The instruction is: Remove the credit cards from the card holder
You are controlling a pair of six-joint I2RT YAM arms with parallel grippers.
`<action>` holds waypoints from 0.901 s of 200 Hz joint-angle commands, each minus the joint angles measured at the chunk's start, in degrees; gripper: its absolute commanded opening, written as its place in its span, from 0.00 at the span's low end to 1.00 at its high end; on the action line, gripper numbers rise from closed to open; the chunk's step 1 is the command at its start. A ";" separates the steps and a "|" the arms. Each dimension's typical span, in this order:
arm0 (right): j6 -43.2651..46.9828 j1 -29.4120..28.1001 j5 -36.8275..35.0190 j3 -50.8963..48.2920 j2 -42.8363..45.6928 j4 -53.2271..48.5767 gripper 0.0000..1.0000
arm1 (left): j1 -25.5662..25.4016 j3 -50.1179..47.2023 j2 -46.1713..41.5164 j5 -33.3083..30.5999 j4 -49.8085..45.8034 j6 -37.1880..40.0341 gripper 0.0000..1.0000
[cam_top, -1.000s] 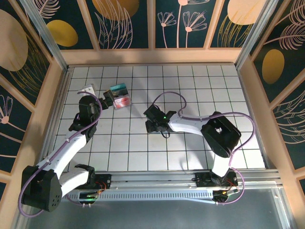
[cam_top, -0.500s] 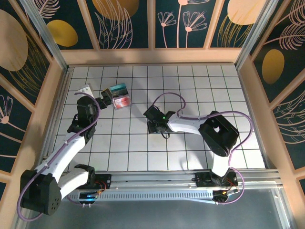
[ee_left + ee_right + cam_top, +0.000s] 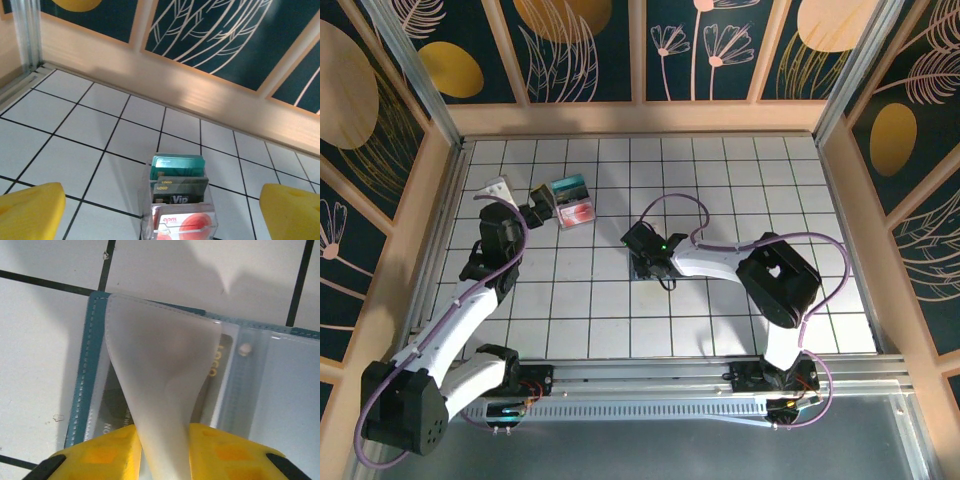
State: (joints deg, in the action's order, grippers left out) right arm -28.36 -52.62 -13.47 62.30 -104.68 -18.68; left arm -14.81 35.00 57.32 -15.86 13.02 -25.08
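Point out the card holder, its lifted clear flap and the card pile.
card holder (image 3: 87,365), right wrist view, on its stitched blue left edge.
clear flap (image 3: 155,375), right wrist view, middle of the lifted plastic.
card pile (image 3: 182,186), left wrist view, on the dark grey card.

- One card holder (image 3: 81,370) is lying open on the counter (image 3: 720,180).
- One clear sleeve (image 3: 160,370) is curling up from it; one dark card (image 3: 112,405) is showing beneath.
- One clear rack (image 3: 147,215) is holding three cards: teal card (image 3: 177,164), dark green card (image 3: 182,187), red-pink card (image 3: 185,223).
- Two end effectors are showing: left end effector (image 3: 160,210), right end effector (image 3: 162,455).
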 commanded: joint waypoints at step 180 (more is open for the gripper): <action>-1.61 2.84 -2.07 -7.84 10.52 0.12 0.28 | -17.58 -1.24 5.14 -11.10 4.13 5.28 0.99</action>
State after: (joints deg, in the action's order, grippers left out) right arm -28.93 -50.50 -12.88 55.55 -96.99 -17.89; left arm -31.18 33.15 61.69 -24.80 14.92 -21.23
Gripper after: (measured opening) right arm 0.274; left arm 0.988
